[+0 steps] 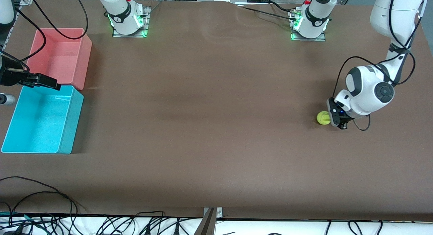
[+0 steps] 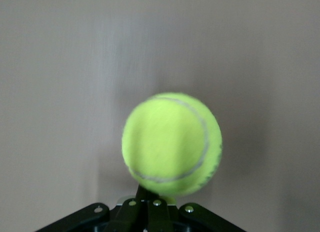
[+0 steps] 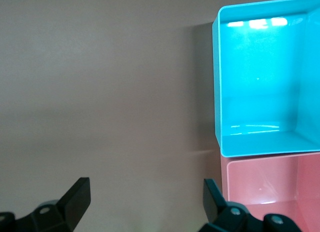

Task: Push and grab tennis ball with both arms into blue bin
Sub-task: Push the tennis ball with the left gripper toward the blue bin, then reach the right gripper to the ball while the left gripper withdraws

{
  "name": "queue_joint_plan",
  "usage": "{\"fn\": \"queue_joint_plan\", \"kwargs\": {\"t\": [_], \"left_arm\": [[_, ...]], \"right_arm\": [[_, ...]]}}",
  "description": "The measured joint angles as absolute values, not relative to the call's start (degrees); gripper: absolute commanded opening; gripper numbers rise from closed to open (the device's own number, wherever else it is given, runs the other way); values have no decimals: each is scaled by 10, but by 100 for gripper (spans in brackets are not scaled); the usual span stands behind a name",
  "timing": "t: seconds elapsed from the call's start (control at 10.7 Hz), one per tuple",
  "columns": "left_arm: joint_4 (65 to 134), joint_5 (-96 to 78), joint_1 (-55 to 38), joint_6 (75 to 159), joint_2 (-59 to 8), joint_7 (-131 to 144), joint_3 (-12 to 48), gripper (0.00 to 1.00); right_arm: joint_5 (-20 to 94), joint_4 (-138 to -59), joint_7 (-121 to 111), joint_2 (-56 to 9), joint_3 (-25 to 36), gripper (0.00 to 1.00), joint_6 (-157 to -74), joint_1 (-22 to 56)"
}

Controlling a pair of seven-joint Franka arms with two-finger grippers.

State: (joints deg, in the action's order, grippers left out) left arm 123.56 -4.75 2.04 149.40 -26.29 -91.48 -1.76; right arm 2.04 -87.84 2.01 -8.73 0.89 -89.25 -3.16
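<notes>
At the right of the front view, the fuzzy yellow-green tennis ball [image 1: 323, 118] is touched on the brown desk [image 1: 216, 126] by the left tool [image 1: 340, 121], pressed together. At the left edge, the right tool [image 1: 50, 83] is held spread above the rectangular cyan-blue plastic bin [image 1: 67, 126], beside the pink-red plastic tub [image 1: 84, 59].

fuzzy yellow-green tennis ball [image 1: 323, 118] rests on the table, touching the closed tips of the left gripper [image 1: 338, 121]. the empty cyan blue bin [image 1: 66, 126] sits upright beneath the right gripper [image 1: 50, 83].
</notes>
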Motion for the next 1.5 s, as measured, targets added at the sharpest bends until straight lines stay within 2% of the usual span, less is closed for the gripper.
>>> {"fn": "queue_joint_plan", "kwargs": {"t": [0.28, 0.56, 0.65, 0.75, 0.84, 0.94, 1.12, 1.5], "left_arm": [[1232, -55, -36, 1497, -276, -740, 51, 0], [1216, -55, -71, 1499, -277, -664, 59, 0], [1213, -55, -61, 1499, -277, -665, 56, 4], [1211, -55, -49, 1499, -277, -666, 54, 14], [1209, -55, -39, 1499, -276, -666, 53, 19], [1207, -55, -31, 1499, -273, -666, 53, 31], [1206, -55, -22, 1499, -258, -666, 46, 100], [1207, -55, -17, 1460, -199, -666, 11, 100]], "right_arm": [[20, -878, 20, -89, 9, 100, -892, -32], [20, -880, 20, -97, 9, 100, -892, -32], [20, -880, 20, -103, 9, 100, -892, -32], [20, -881, 20, -109, 9, 100, -892, -32], [20, -881, 20, -114, 9, 100, -893, -32], [20, -881, 20, -118, 9, 100, -893, -32], [20, -886, 20, -125, 8, 100, -897, -31], [20, -926, 21, -128, 5, 100, -945, -20]]}}
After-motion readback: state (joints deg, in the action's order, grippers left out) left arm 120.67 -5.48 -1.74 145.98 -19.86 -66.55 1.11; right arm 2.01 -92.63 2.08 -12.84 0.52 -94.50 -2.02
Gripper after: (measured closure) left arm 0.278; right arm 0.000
